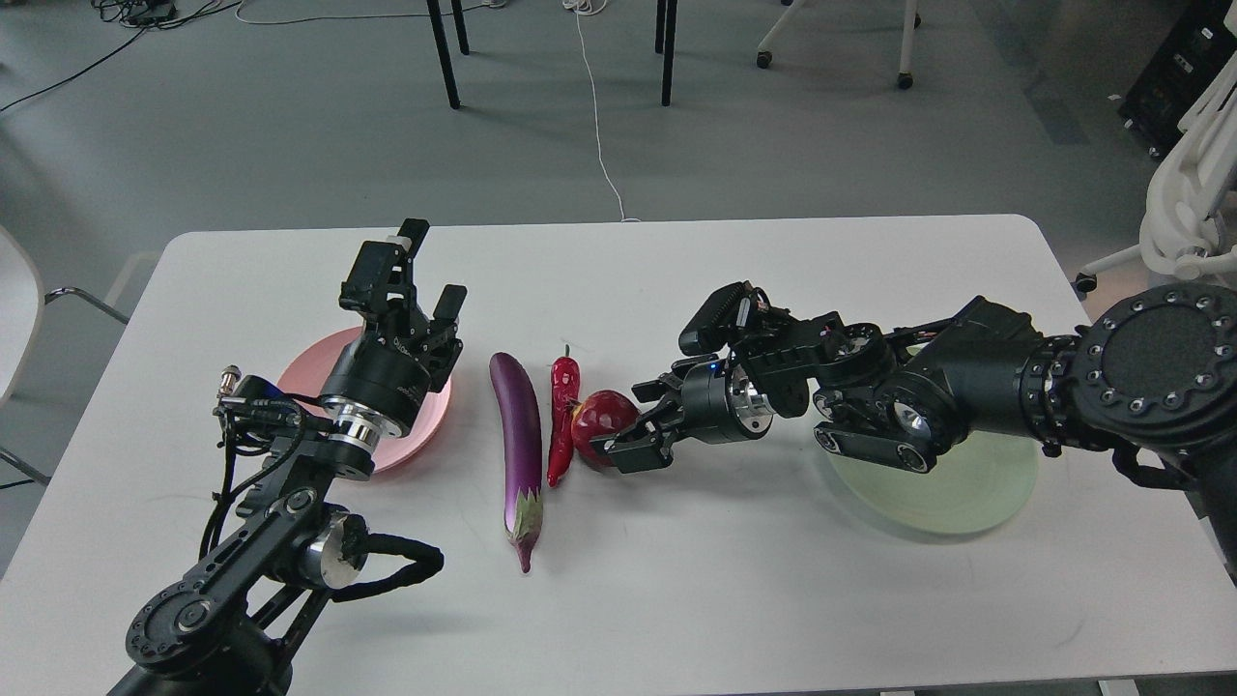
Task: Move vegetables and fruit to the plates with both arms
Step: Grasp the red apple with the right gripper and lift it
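White table [676,599]; eggplant [518,445], chili [561,418] and pomegranate [601,421] lie side by side mid-table; right gripper [628,425] spread wide around the pomegranate; left gripper [417,280] open, empty, above the pink plate [300,377]; right arm overlaps the green plate [966,493].

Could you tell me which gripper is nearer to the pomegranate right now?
The right. The right gripper has its open jaws around the pomegranate; the left gripper is raised above the pink plate, beyond the eggplant.
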Robot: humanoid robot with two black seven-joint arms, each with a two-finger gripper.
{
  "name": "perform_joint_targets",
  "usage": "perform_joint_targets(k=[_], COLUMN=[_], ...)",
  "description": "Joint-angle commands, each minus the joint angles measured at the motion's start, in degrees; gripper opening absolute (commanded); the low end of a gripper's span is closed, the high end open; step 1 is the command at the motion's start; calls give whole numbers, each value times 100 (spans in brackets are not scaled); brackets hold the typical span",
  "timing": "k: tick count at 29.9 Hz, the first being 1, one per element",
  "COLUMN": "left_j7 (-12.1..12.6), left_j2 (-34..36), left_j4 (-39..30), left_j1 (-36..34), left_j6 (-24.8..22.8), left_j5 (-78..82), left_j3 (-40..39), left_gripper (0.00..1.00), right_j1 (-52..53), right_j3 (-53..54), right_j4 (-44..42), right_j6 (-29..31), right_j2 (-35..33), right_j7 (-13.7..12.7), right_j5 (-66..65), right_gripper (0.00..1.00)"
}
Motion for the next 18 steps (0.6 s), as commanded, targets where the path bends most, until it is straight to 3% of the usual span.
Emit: perform_joint_targets(k=[1,3,5,8,11,18], left_j7=[5,5,5,-4,5,5], left_j2=[-16,-16,-16,-16,1,-16], left_j4=[0,0,0,0,0,0], left_j1=[0,0,0,9,9,26], left_j6=[0,0,0,0,0,9], left_j5=[0,0,0,0,0,0], left_j3=[0,0,0,0,9,0], left_gripper=[98,98,98,98,98,98], right_j1=[-28,-28,-28,-37,-37,59], right_j3=[-2,-2,-2,-2,-2,7], right_j4=[-20,-29,-29,-38,-38,41], right_j6=[-39,-39,-39,-39,-39,-30], right_j2=[0,0,0,0,0,0], right_j7=[0,0,0,0,0,0], right_j5=[-9,-9,-9,-9,0,9], right_gripper=[78,66,64,49,44,44])
